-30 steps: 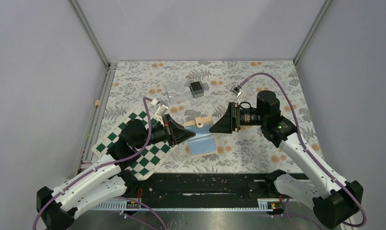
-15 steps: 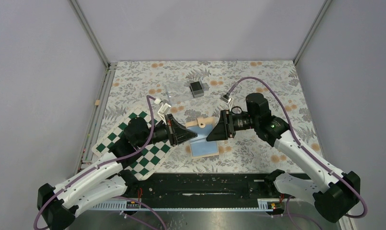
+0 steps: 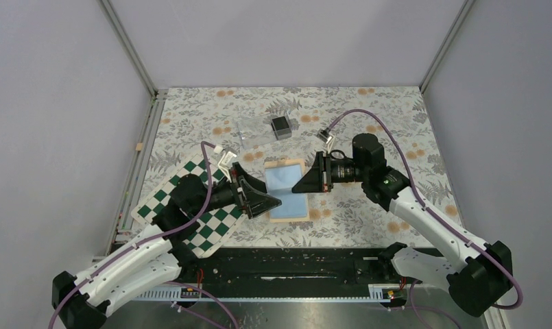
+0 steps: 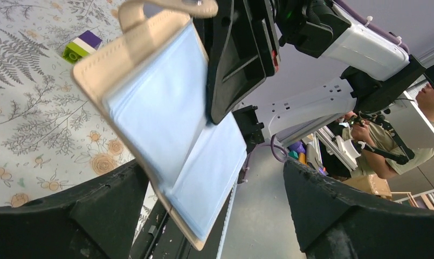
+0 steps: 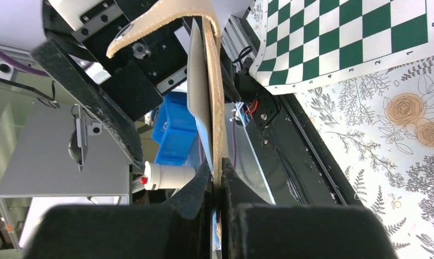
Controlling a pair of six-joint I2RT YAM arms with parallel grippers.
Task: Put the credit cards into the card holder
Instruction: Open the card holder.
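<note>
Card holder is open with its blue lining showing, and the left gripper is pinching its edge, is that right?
Not quite: it is the right gripper that pinches the edge of the card holder, as the right wrist view shows. The holder is open with its blue lining showing.

Table cover: pale cloth printed with grey ferns and orange roses (image 3: 369, 116), spread across the tabletop.
Board: flat green-and-white chequered board (image 3: 156, 203), lying askew on the cloth at the near left.
Box: clear plastic box (image 3: 249, 133), on the cloth beyond the board, toward the far middle.
Block: small purple and yellow-green block (image 4: 81, 44), resting on the cloth.
Bin: blue plastic bin (image 5: 177, 135), off the table past its near edge.
</note>
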